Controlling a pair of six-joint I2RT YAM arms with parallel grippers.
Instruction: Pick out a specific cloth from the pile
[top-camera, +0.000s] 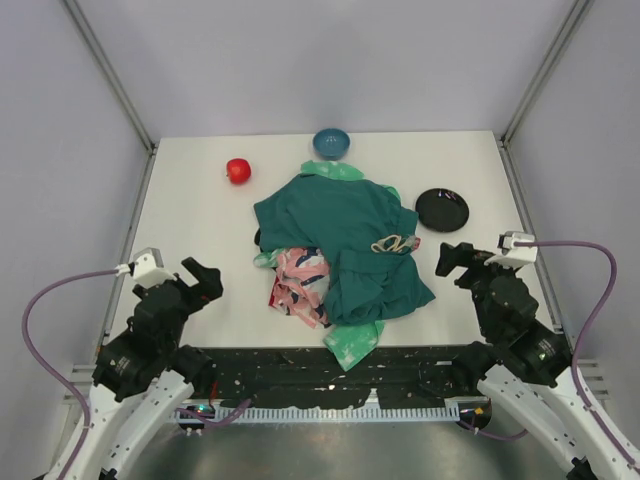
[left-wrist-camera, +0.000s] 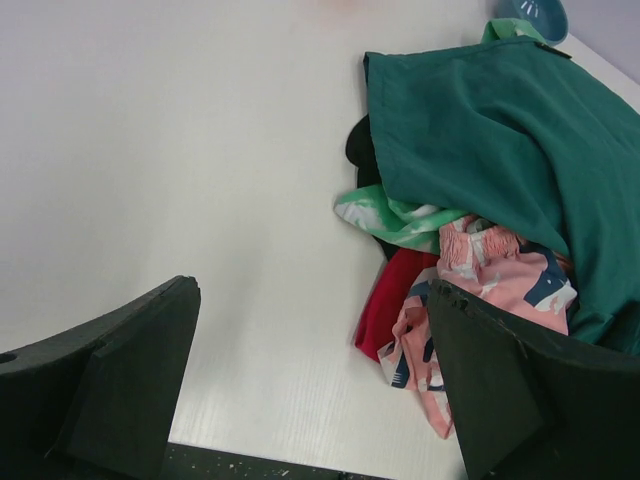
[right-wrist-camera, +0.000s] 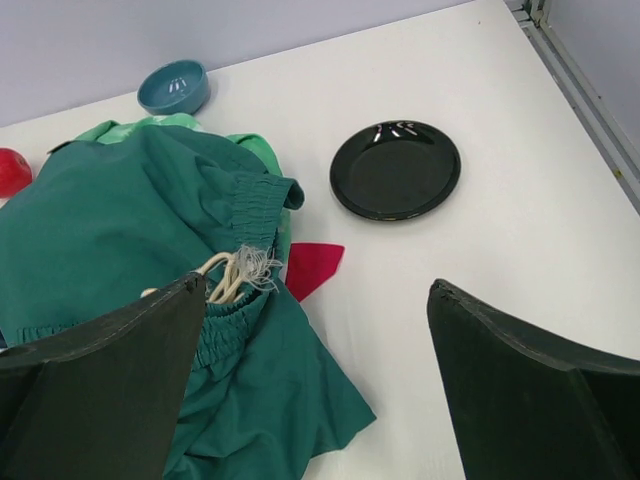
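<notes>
The pile lies mid-table: a large dark teal garment on top, pink patterned cloth, mint-green mottled pieces and a red piece below. Of the black cloth only a small dark edge shows, tucked under the teal garment's left side; it also shows in the top view. My left gripper is open and empty, left of the pile. My right gripper is open and empty, right of the pile. In the right wrist view the teal waistband drawstring lies by my left finger.
A black plate sits right of the pile. A blue bowl stands at the back edge, a red apple-like ball at the back left. A magenta scrap pokes out beside the teal garment. Enclosure walls ring the table.
</notes>
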